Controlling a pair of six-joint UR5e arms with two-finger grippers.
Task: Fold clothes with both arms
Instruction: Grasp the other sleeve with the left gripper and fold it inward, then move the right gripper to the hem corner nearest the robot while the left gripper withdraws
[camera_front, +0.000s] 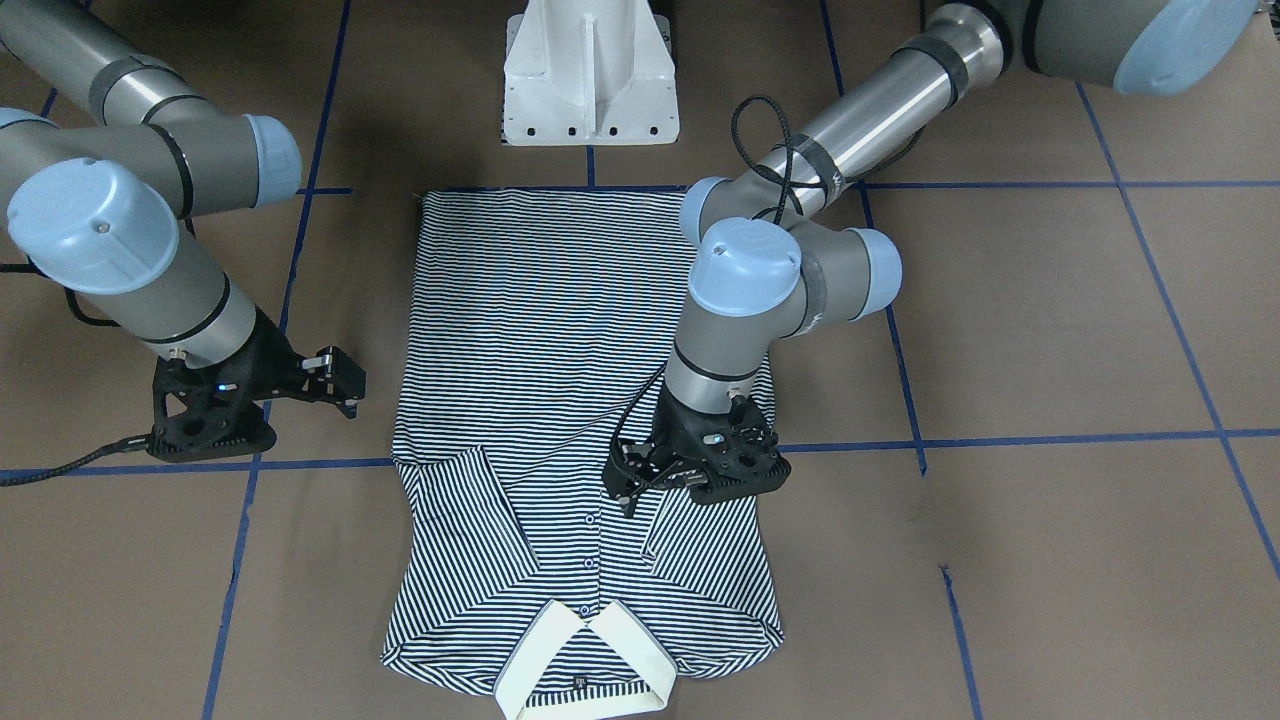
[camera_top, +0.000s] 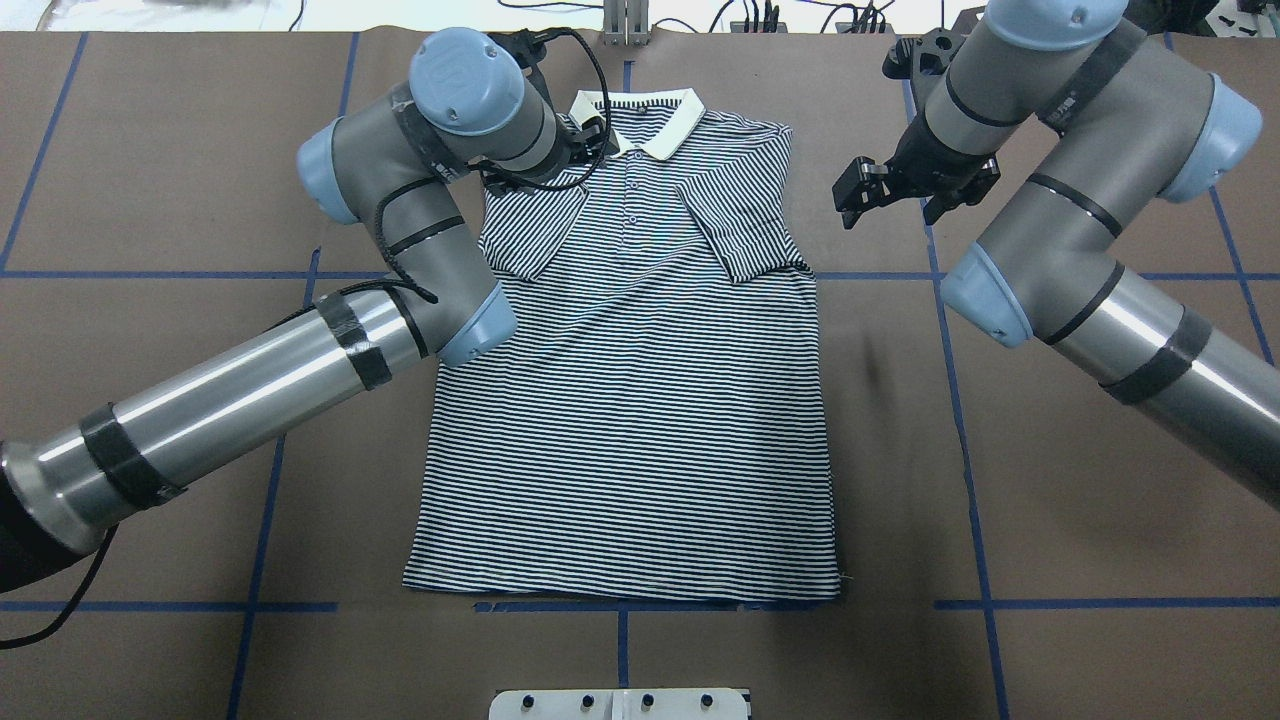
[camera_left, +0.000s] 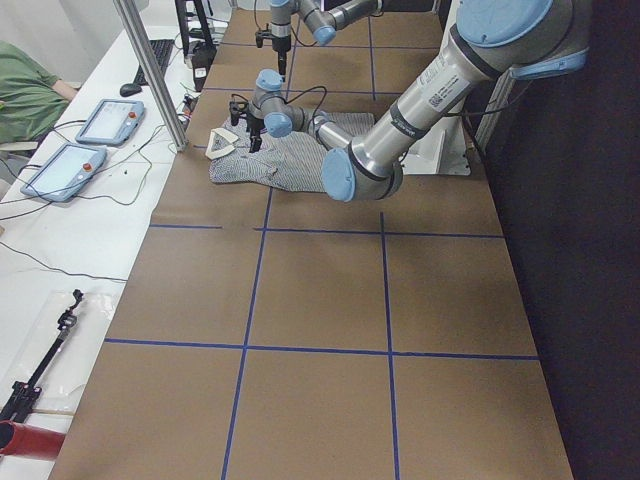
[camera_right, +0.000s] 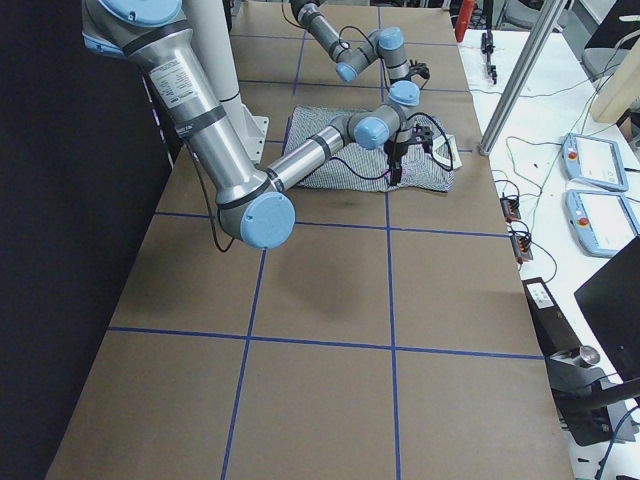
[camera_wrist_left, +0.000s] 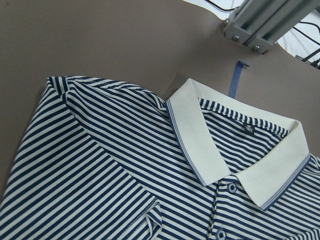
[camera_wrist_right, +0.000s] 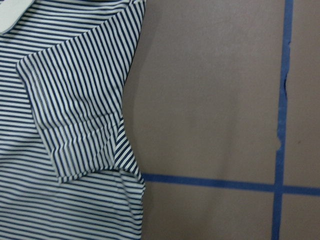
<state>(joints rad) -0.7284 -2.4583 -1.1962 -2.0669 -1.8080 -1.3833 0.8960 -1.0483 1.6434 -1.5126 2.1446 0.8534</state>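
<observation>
Exterior left alone: person's green sleeve (camera_left: 25, 90), well apart from shirt (camera_left: 290, 160)

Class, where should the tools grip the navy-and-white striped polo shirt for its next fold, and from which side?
Probably the two shoulder corners beside the cream collar, left tool and right tool from the outer edges: the striped polo shirt lies flat, sleeves tucked in, a long rectangle to halve.

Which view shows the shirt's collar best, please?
The left wrist view: the collar is close and sharp. Front-facing shows it whole but smaller; overhead, the left arm hides part; the side views show it tiny; the right wrist view catches only a corner.
</observation>
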